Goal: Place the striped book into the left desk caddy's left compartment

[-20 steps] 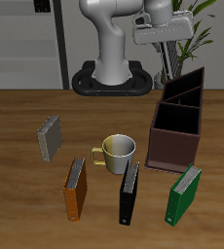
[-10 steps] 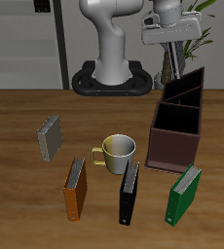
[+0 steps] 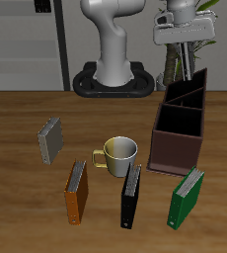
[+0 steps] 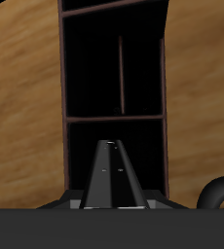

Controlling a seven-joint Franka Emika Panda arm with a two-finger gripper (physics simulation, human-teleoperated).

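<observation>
Exterior view first: the gripper (image 3: 182, 59) is up high over the back end of the left desk caddy (image 3: 182, 126), well clear of the worktop (image 3: 17, 119). The caddy stands beside the mug (image 3: 118, 155). A mottled grey book (image 3: 50, 141) lies off on the mug's other side. Nearer the front edge an orange book (image 3: 77, 192), a black book (image 3: 131, 195) and a green book (image 3: 187, 198) lie in a row. Honestly can't pick out the held thing against the plant (image 3: 199, 22) from here.

Wrist view: the striped book (image 4: 109, 175) shows edge-on, a thin slab running straight out from the gripper, so the fingers are clamped on it. It hangs in the air above the caddy's open compartments, not touching the dividers. Stripes aren't readable from this angle. A black curved shape peeks in beside the caddy wall.
</observation>
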